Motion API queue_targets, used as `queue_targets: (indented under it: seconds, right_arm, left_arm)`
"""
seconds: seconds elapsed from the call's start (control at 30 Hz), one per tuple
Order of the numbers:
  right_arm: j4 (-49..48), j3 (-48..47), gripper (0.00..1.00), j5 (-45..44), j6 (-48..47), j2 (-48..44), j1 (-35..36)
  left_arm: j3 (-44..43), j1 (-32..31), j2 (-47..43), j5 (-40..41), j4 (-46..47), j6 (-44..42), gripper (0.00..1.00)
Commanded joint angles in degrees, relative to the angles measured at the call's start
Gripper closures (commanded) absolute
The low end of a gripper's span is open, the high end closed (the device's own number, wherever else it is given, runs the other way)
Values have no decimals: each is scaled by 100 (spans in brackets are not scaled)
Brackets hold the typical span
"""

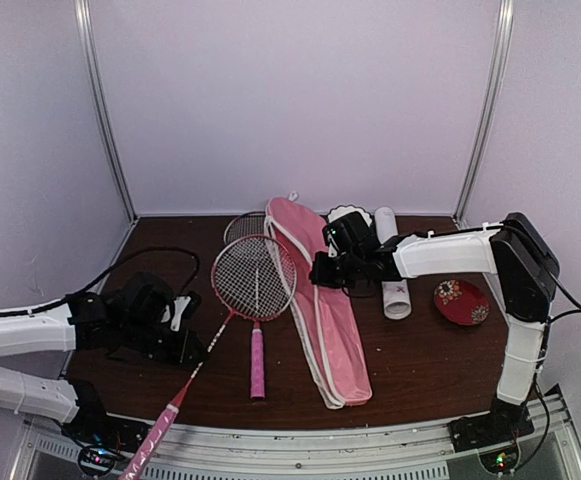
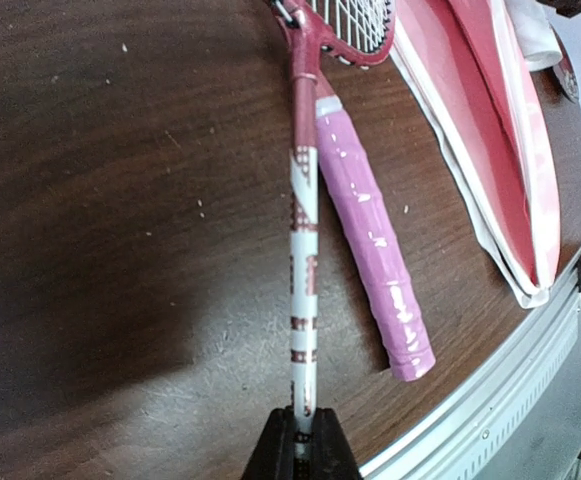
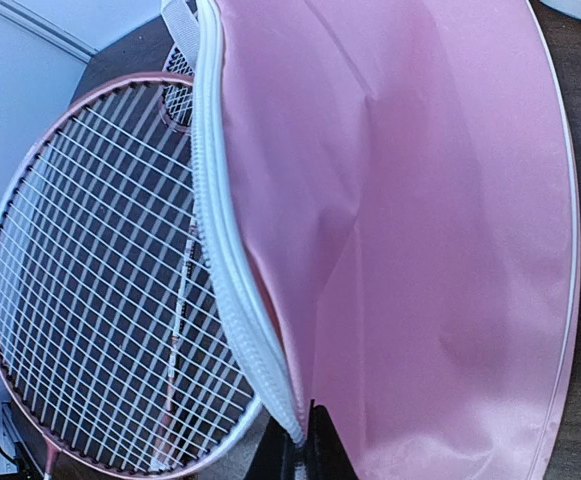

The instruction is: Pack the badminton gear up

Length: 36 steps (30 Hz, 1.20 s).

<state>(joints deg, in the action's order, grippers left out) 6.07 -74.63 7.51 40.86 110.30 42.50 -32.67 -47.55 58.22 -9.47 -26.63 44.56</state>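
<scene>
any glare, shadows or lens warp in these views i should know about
Left wrist: wide-angle warp bows the table edge, a broad shadow darkens the lower left, and small glare spots dot the pink handle. Right wrist: the pink cover is evenly lit with soft fold shadows, and the racket strings look sharp. Top external: flat, lilac-tinted light with only soft shadows.

white arms [image 1: 445, 253] with black joints [image 1: 525, 265] (black cable [image 1: 160, 250] trailing)

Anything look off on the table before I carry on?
One thing: the red-framed racket lies diagonally, its shaft clamped in the left hand, its pink handle sticking out past the table's near edge, its head resting over the second racket.
</scene>
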Motion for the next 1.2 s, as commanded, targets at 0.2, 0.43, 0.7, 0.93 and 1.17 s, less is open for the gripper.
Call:
queue_targets:
  seconds: [0.2,0.43,0.7,0.93,1.17]
  right_arm:
    - [-249,-87,100,222,-108,-181,27]
    - [-245,-109,100,492,-226,-150,154]
    - [-327,174,100,561,-81,-341,268]
    - [-401,405,100,624,4,-549,324]
    - [-458,665,100,687,96,-736,389]
  left_arm:
    - [-593,-184,1129,-629,1074,106,100]
    - [-1261,-184,2308,-810,2019,471,100]
    - [-2076,-176,3487,-594,2756,831,100]
    - [-2640,-148,4147,-213,3135,1211,100]
    - [-2795,258,4786,-477,4258,1765,100]
